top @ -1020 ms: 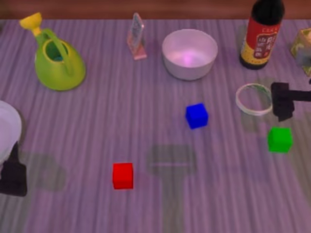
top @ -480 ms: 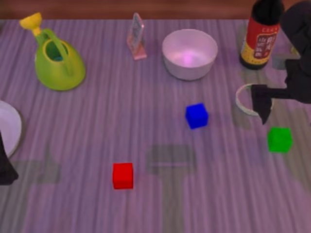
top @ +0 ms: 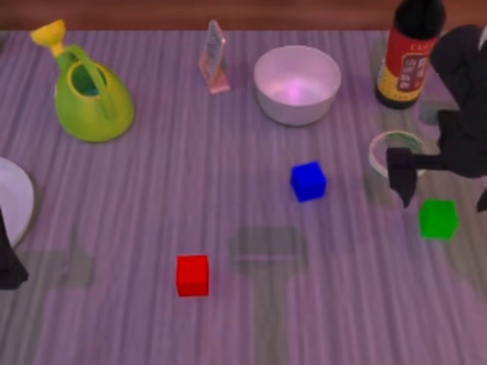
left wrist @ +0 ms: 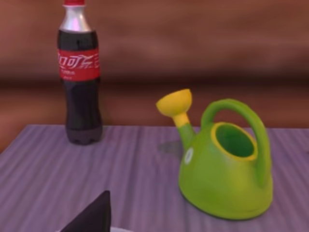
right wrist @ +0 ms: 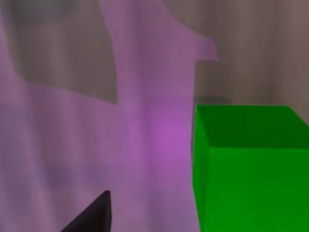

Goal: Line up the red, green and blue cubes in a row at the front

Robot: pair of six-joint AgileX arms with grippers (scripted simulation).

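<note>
The red cube (top: 192,275) sits front left of centre and the blue cube (top: 308,182) near the middle. At the right, the green cube (top: 438,219) rests on the table. My right gripper (top: 443,192) hangs open just behind and above it, one finger (top: 401,176) to its left and the other at the picture's right edge. Close up in the right wrist view, the green cube (right wrist: 251,169) stands beside one dark fingertip (right wrist: 91,215). My left gripper (top: 7,262) is parked open at the left edge, holding nothing.
A lime-green watering can (top: 91,91), a pink stand (top: 215,59), a white bowl (top: 297,84) and a dark sauce bottle (top: 411,57) line the back. A white ring (top: 384,146) lies behind the right gripper. A white plate (top: 11,198) is at the left edge. A cola bottle (left wrist: 79,77) stands far left.
My right arm has swung in from the right edge, and its gripper has come forward over the green cube. The left gripper drew back toward the left edge. The cubes have not moved.
</note>
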